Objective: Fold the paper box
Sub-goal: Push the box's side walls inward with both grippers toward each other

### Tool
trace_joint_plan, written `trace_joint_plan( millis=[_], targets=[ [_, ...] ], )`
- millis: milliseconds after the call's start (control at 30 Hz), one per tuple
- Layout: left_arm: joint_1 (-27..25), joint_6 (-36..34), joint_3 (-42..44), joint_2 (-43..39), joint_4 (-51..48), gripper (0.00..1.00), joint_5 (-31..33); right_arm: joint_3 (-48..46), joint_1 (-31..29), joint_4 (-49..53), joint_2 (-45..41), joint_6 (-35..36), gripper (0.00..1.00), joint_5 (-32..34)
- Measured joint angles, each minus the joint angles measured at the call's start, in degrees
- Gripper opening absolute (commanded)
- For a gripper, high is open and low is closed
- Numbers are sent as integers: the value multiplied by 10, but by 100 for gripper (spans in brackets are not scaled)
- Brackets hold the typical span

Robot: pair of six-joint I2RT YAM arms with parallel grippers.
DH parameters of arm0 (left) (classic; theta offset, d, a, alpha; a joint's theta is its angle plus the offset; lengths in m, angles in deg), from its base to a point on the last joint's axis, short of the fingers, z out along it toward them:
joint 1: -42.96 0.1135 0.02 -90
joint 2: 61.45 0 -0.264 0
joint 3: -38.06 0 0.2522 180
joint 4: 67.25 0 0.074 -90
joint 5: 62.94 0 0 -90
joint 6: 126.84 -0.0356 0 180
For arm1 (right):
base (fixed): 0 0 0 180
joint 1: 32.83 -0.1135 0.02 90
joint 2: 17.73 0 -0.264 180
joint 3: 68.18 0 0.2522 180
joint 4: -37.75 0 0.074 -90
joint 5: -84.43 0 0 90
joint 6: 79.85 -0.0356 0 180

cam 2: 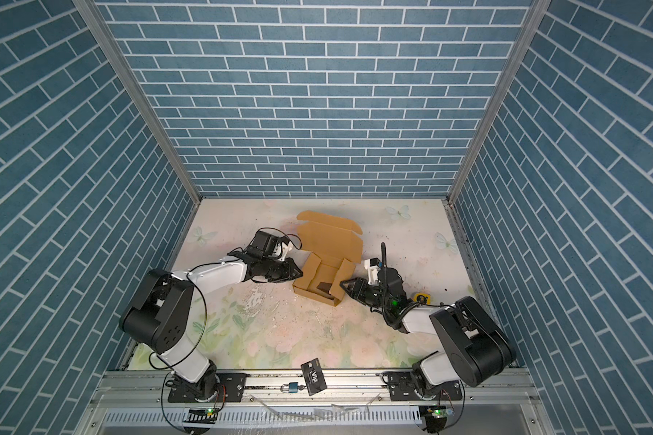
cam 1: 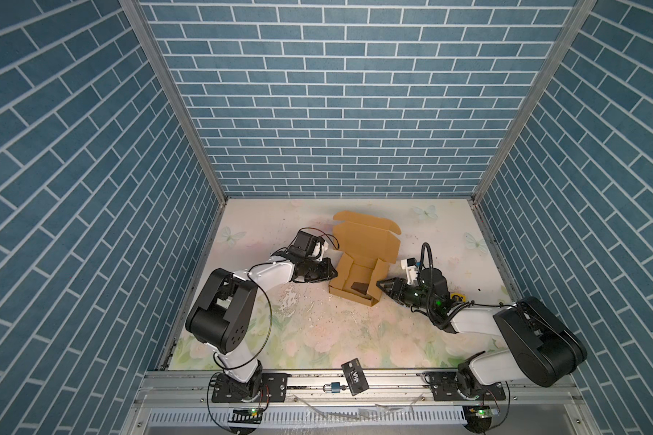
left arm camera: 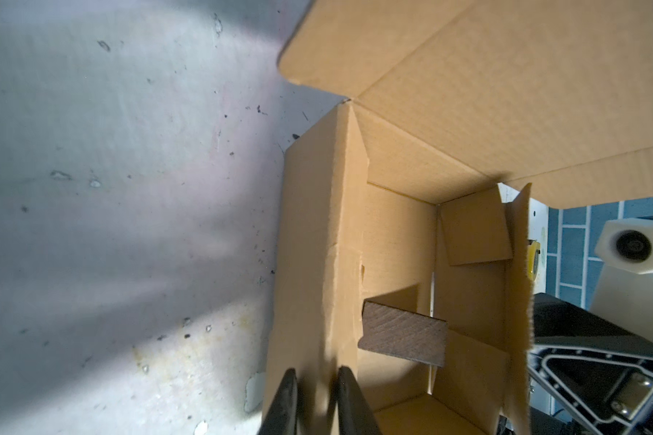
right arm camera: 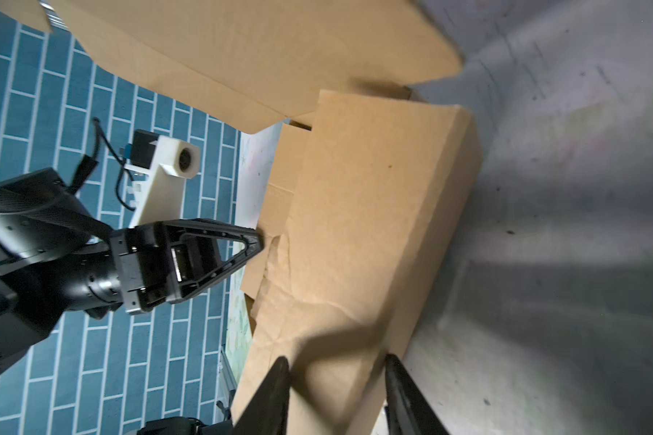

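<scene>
Straddling: left gripper [left arm camera: 316, 373], jaws narrowly either side of one wall of the box [cam 1: 349, 295]; pinched or slack, I cannot tell.
Opposite: right gripper [right arm camera: 336, 357] spans the other side wall, jaws wider apart; grip unclear too.
Why: probably to keep both walls upright.
Between grippers: block [left arm camera: 404, 335] inside the box.
Beyond: lid [cam 1: 366, 241] open, not yet folded.
</scene>
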Motion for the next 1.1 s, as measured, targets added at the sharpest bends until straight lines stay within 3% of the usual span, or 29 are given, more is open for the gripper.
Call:
trace_joint_plan(
  millis=[133, 433, 633, 1100],
  targets=[
    [-8, -1, -4, 0, -8, 27, 2, 9, -11, 31, 0, 6, 42, 38],
    [-27, -12, -11, 0, -21, 26, 16, 34, -28, 61, 7, 17, 42, 99],
    [-50, -40, -30, 0, -63, 24, 80, 63, -44, 83, 26, 30, 41, 122],
    [-121, -76, -131, 38, -182, 31, 242, 130, -102, 210, 28, 72, 42, 208]
  ],
)
